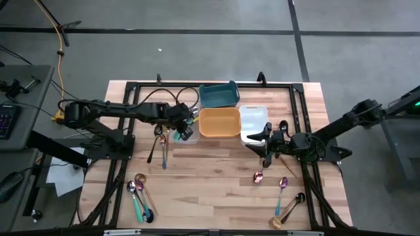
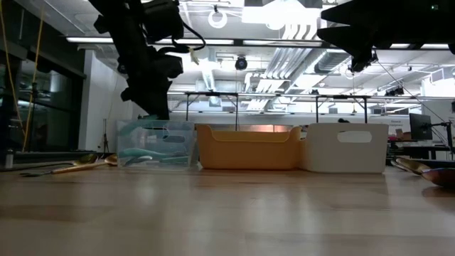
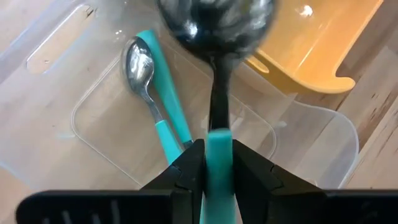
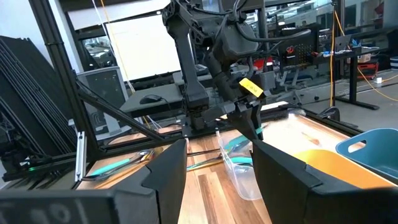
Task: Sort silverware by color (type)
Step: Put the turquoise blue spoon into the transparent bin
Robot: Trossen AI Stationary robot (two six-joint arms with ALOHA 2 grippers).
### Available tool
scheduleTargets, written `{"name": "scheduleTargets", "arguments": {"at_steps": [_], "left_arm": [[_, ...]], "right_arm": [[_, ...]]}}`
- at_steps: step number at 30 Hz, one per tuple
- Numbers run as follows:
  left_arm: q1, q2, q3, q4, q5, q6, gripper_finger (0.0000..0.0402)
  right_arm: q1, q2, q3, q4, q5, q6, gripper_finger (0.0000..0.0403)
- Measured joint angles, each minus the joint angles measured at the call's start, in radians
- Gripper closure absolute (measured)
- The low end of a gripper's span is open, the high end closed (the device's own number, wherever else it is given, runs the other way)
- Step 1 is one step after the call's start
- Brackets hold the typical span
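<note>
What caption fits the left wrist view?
Left claw holds a teal-handled spoon over the clear bin, another teal spoon inside.

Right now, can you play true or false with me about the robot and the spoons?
1. The left hand holds a teal-handled spoon above the clear bin. True.
2. The clear bin has nothing in it. False: a teal-handled spoon lies inside.
3. The orange bin sits between the clear bin and the white bin. True.
4. The right hand holds a gold spoon. False: it holds nothing.
</note>
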Motion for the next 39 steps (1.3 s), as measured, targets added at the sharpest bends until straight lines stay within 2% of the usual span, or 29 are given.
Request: {"name": "scheduleTargets", "arguments": {"at_steps": [13,19,21,25,29,31,34,37,39], "left_arm": [[0.001,-0.018,0.000,-0.005,-0.001,0.070,0.0295],[-0.001,-0.165,0.000,-0.013,-0.005,0.072,0.0287],[-0.021,-0.239,-0.009,0.006,-0.042,0.061,0.0288],[-0.103,-0.387,-0.100,0.159,-0.157,0.082,0.0292],[-0.174,-0.478,-0.255,0.406,-0.182,0.098,0.0298],[-0.180,-0.478,-0.316,0.469,-0.179,0.064,0.0308],[-0.167,-0.431,-0.352,0.474,-0.147,0.027,0.0342],[-0.151,-0.349,-0.338,0.482,-0.097,0.025,0.0390],[-0.141,-0.282,-0.298,0.482,-0.084,0.025,0.0393]], "right_arm": [[0.000,0.000,0.000,0.000,0.000,0.000,0.0226],[0.000,0.000,0.000,0.000,0.000,-0.014,0.0226],[0.000,0.000,0.000,0.000,0.002,-0.024,0.0226],[0.000,0.000,0.000,0.000,0.018,-0.026,0.0226],[0.000,0.000,0.000,0.000,0.021,-0.026,0.0226],[0.000,0.000,0.000,0.000,0.021,-0.026,0.0226],[0.000,0.000,0.000,0.000,0.027,-0.025,0.0226],[-0.006,0.000,0.000,0.000,0.047,-0.018,0.0226],[-0.016,0.000,0.000,0.004,0.050,-0.016,0.0226]]}}
